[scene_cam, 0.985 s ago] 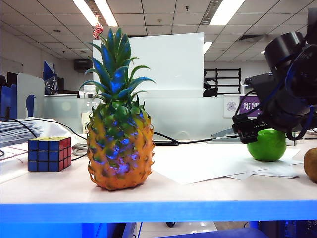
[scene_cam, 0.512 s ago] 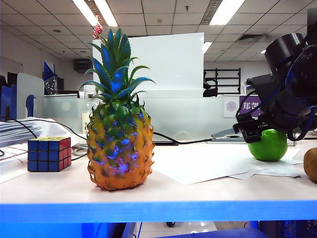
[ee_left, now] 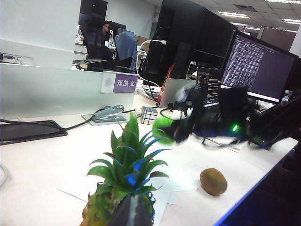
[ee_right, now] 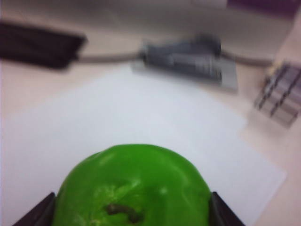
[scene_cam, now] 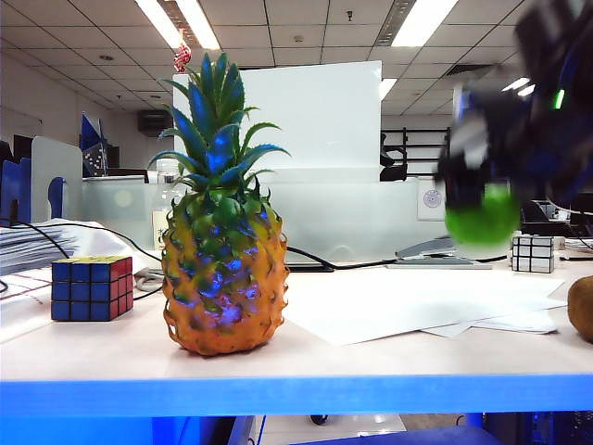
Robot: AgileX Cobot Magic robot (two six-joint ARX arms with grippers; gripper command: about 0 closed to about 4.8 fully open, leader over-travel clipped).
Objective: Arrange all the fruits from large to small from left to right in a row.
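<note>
Exterior view: the pineapple (scene_cam: 223, 248) stands on the table (scene_cam: 371, 357); the right gripper (scene_cam: 482, 199), blurred, carries the green apple (scene_cam: 482, 219) in the air, and the kiwi (scene_cam: 582, 307) lies at the right edge. Left wrist view: the left gripper's closed fingertips show at the bottom edge, holding nothing. Right wrist view: dark fingers (ee_right: 35, 214) clamp the apple on both sides above white paper (ee_right: 141, 117).

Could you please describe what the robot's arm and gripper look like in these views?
The right arm is black and bulky, motion-blurred, with a small green indicator light. The right gripper has dark, wedge-shaped fingers. Of the left gripper, only the fingertips show, at the bottom of the left wrist view.
</note>
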